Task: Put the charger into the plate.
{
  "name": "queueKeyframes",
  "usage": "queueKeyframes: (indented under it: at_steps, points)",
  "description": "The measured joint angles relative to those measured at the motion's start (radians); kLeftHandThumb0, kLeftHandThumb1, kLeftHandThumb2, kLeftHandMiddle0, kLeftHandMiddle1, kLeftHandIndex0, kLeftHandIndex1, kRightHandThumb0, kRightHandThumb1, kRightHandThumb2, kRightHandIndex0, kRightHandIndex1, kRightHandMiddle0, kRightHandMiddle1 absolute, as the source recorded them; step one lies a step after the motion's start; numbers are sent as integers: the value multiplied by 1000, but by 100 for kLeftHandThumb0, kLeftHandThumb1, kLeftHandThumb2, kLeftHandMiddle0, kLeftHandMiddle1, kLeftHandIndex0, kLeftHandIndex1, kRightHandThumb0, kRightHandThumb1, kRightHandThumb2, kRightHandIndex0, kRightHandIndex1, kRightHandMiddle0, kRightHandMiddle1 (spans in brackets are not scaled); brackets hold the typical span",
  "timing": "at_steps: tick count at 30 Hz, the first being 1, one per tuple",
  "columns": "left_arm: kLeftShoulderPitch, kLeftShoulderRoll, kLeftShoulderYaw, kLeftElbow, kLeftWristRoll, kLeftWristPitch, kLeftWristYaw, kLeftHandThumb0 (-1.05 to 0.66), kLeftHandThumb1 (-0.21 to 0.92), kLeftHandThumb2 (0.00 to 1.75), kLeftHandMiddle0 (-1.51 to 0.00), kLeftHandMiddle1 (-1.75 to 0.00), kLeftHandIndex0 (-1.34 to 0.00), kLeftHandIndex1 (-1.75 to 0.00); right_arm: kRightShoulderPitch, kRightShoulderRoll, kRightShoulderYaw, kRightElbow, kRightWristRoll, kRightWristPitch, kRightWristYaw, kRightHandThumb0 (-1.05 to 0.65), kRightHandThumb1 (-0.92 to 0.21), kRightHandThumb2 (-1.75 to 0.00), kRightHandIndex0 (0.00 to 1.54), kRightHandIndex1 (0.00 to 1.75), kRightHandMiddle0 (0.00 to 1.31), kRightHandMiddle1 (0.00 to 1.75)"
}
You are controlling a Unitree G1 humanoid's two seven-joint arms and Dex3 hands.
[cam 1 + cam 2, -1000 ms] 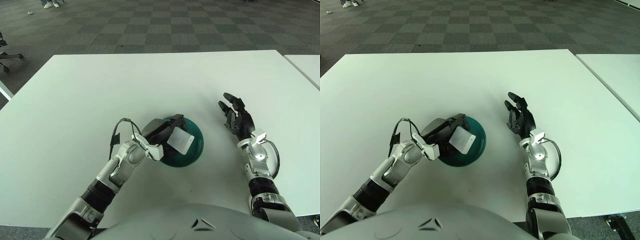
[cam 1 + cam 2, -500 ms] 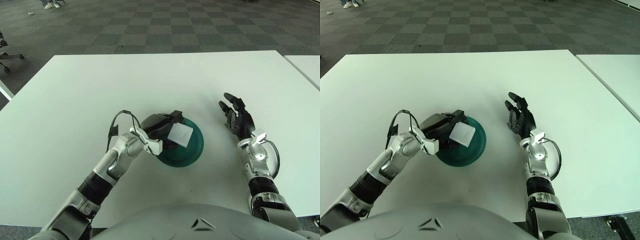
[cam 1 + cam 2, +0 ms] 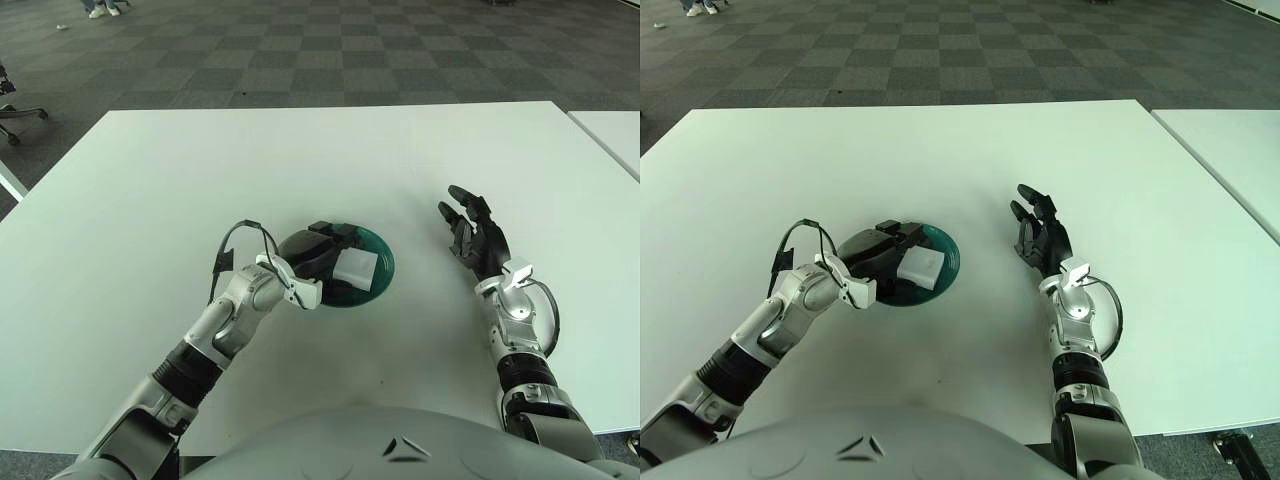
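On one plate point(image 3: 378, 282), one charger point(image 3: 355, 268), left hand point(image 3: 312, 256) fingers letting go of it, right hand point(image 3: 478, 238) released.

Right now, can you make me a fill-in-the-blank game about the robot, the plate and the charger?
1. The charger is colored ____.
2. The charger is over the green ____, not over the bare table.
3. The hand at the charger is the robot's ____ hand.
4. The right hand has its fingers ____ and holds nothing.

Missing words: white; plate; left; open
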State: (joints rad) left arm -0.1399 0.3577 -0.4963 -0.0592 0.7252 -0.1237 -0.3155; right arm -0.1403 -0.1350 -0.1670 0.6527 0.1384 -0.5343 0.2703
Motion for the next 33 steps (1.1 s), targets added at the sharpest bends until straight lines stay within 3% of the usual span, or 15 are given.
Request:
queueKeyframes:
  at_steps: [6, 10, 22, 29, 33]
  points:
    - [1, 6, 0, -11, 0, 17, -22, -91, 92, 62, -25, -20, 0, -77, -3, 0, 0, 4, 0, -2, 0, -89, -92, -82, 31, 1, 0, 61]
    - [2, 14, 3, -18, -6, 16, -28, -96, 92, 63, -19, -11, 0, -64, -3, 0, 1, 5, 0, -2, 0, -89, -92, -83, 31, 0, 0, 60]
    - [68, 40, 86, -105, -104, 0, -20, -105, 92, 78, -11, -2, 0, -35, -2, 0, 4, 5, -2, -5, -2, -89, -92, -84, 29, 0, 0, 58]
    - [130, -49, 180, -142, -297, -19, 47, -105, 92, 85, -9, 0, 0, -21, -1, -2, 8, 5, -4, -8, -7, -88, -92, -86, 27, 0, 0, 54]
    - [172, -145, 232, -124, -446, -82, 107, -105, 92, 94, -13, -1, 0, -27, -1, -3, 13, -1, -5, -10, -10, -87, -92, -87, 27, 0, 0, 52]
